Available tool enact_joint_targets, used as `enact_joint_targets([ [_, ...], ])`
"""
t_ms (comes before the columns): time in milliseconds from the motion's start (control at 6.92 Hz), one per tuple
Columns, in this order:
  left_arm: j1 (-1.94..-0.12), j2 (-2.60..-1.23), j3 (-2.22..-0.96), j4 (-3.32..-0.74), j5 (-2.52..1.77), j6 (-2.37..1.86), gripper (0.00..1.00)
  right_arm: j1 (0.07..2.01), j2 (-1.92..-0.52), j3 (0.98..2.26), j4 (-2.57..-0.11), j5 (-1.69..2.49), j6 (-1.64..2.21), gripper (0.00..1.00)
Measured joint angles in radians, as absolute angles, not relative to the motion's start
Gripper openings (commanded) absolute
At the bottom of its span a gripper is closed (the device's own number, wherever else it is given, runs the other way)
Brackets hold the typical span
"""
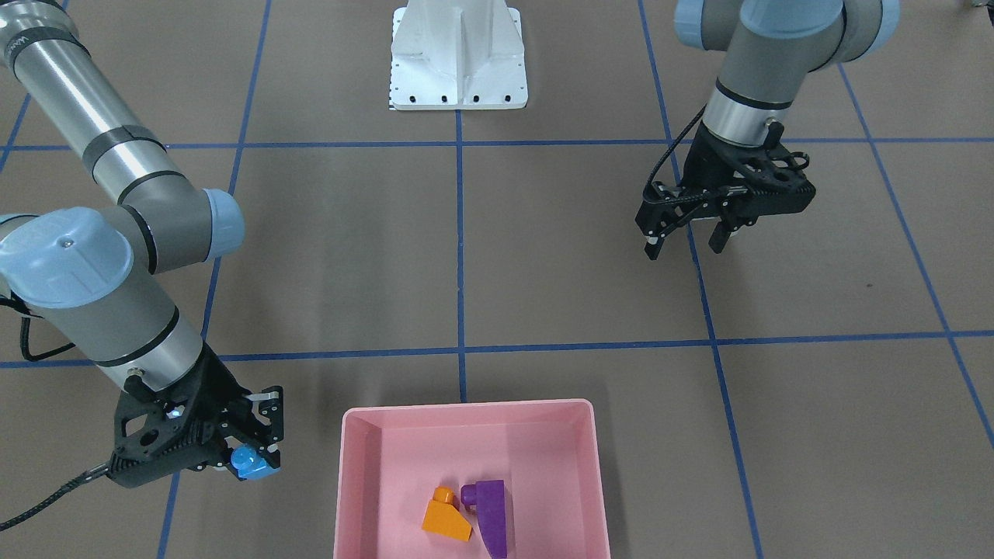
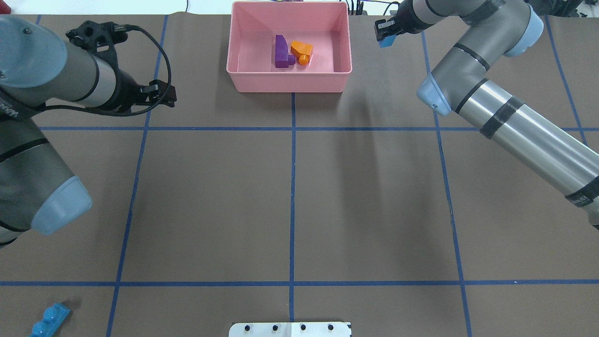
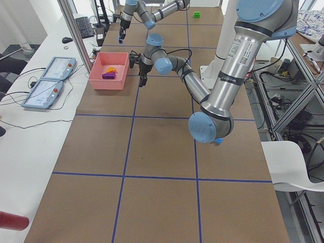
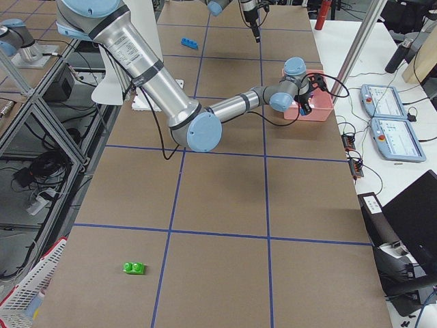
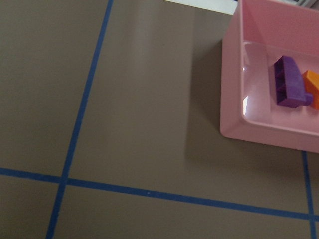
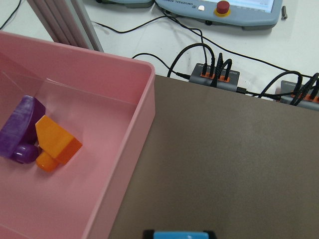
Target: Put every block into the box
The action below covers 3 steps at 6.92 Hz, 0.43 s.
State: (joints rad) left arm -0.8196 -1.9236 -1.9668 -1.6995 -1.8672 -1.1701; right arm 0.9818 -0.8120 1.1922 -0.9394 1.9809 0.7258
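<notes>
Nearest our base, the long blue bar [image 2: 49, 318] lay on the counter [image 2: 365, 210] to our left, the green brick [image 4: 133, 268] well off to our right, both not yet collected. Our left end effector [image 1: 685, 247] hung wide open and empty, free for one of them. Farthest out, our right end effector [image 1: 256, 454] pinched the small blue cube [image 1: 250, 464] just outside the box [image 1: 466, 411], where the orange brick [image 1: 446, 519] and purple brick [image 1: 489, 512] lay touching

- The box [image 1: 388, 481] was cut by the front-facing view's bottom edge;
- the small blue cube [image 6: 178, 235] was a sliver at the right wrist view's bottom edge;
- the orange brick [image 5: 311, 85] ran off the left wrist view's right edge.
</notes>
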Motion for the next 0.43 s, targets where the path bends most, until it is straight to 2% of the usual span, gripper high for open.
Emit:
enact_joint_targets([
  [433, -0.822, -1.684, -2.109, -1.699, -1.960, -0.993, 1.00, 0.935, -0.755, 1.203, -0.956, 1.940, 0.805, 0.00],
])
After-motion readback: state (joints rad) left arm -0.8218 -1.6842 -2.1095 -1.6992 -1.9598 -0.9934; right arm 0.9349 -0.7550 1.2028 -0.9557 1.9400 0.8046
